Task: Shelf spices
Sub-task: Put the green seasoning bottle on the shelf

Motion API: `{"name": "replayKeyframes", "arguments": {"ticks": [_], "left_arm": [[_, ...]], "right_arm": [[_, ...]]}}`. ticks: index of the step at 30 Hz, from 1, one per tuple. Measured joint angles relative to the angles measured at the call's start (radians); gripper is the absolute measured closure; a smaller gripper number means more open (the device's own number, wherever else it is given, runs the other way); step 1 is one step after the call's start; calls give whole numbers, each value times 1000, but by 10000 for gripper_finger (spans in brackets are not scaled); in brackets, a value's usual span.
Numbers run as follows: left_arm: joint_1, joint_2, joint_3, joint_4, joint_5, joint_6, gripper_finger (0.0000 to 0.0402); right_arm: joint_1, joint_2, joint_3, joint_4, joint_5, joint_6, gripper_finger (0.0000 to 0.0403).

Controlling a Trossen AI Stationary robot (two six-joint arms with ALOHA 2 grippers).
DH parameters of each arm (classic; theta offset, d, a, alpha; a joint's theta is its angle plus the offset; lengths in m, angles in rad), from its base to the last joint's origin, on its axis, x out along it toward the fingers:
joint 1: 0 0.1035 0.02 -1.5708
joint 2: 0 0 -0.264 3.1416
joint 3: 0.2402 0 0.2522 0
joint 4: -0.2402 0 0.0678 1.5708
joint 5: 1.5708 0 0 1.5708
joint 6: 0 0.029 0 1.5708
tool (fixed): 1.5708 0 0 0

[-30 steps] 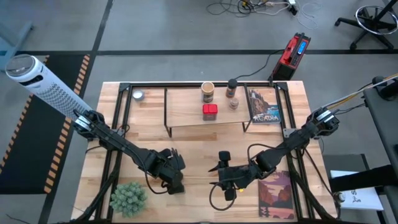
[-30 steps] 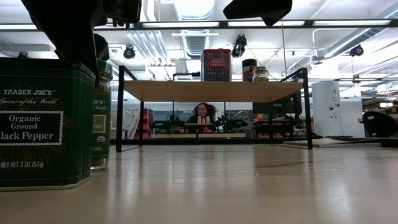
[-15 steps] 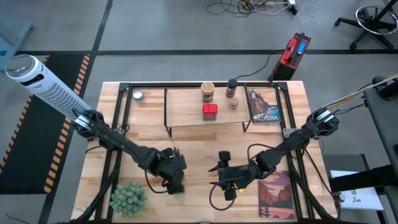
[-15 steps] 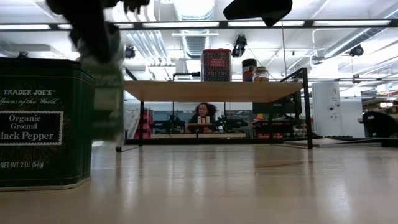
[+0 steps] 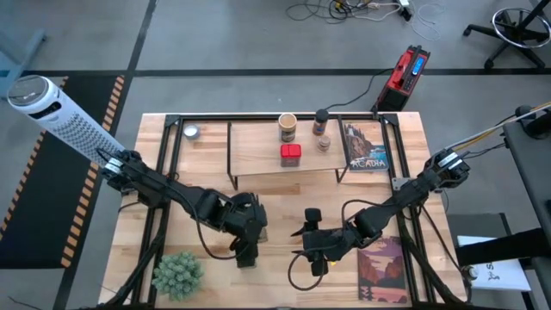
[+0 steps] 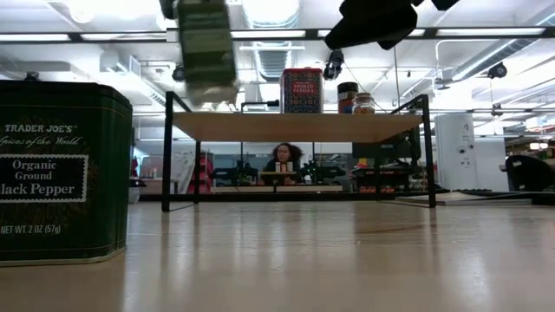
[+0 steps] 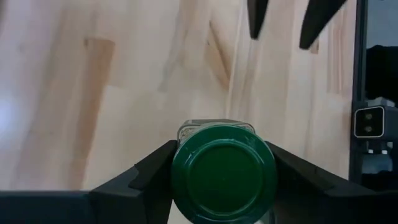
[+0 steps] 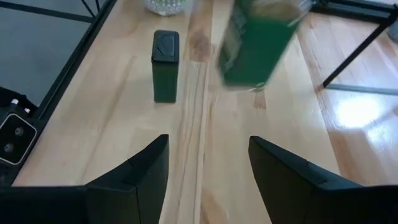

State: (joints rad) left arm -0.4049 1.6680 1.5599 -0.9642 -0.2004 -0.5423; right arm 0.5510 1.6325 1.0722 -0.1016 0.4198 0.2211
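The green-lidded jar (image 7: 224,182) is hanging in the air, pinched between the two dark fingers of the left gripper (image 5: 248,231), which in the high view is sitting just left of the frame's centre, in front of the shelf (image 5: 258,153). A second ago, in the low view, this jar was standing on the table beside the dark square tin (image 6: 61,169) at the left edge; half a second ago it was blurring upward, and now it is showing near the top of that frame (image 6: 206,48), level with or above the shelf board. So the lift looks done and the carry toward the shelf is probably beginning, while the tin is waiting untouched on the tabletop. The right gripper (image 5: 312,244) is idling at lower centre of the high view with its fingers spread and nothing between them, unchanged over the second. The left wrist view alone is showing the grip itself, fingers pressed on the jar just under its lid. The right wrist view is showing the raised jar (image 8: 255,43) clear of the wood and the tin (image 8: 165,65) standing apart from it. Only the high and low views are showing the red square tin (image 5: 290,154) and other jars already on the shelf.
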Motion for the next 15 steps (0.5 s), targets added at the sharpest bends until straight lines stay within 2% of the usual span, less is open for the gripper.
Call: {"name": "replayKeyframes", "arguments": {"ticks": [15], "left_arm": [[130,0,209,-242,-1,202,203]], "right_arm": [[45,0,-33,-6,33,103,204]]}}
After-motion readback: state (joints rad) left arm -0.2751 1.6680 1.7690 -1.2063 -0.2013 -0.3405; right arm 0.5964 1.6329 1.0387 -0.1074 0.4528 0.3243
